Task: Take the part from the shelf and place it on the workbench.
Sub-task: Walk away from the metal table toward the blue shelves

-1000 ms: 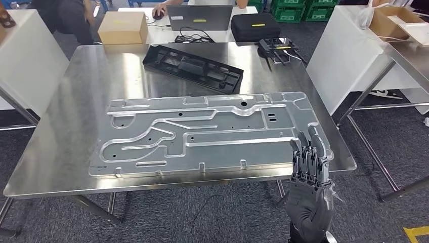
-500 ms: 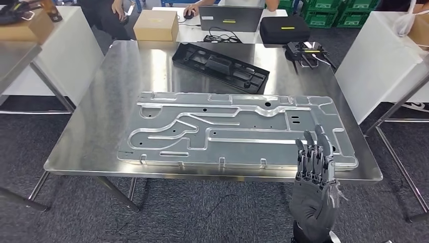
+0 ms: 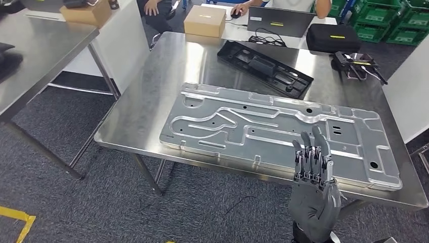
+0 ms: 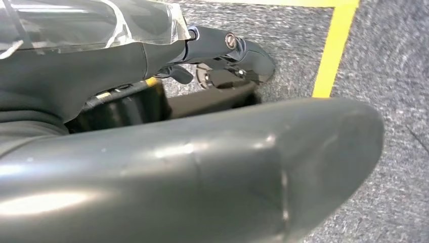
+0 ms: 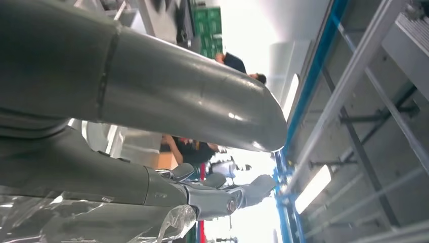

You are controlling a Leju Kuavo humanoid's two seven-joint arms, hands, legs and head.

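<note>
The part point(image 3: 275, 132) — a big flat metal panel — lies on the desk point(image 3: 152, 91), along its near edge. My right robot hand point(image 3: 312, 190) hangs just in front, fingers straight, released — placing looks done. My left robot hand point(image 4: 192, 172) I cannot judge.

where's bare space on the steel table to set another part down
Bare steel lies on the workbench to the left of the large aluminium plate, running up to the cardboard box. The far side is crowded: black tray, black case, cables. The right hand hovers at the near edge.
</note>
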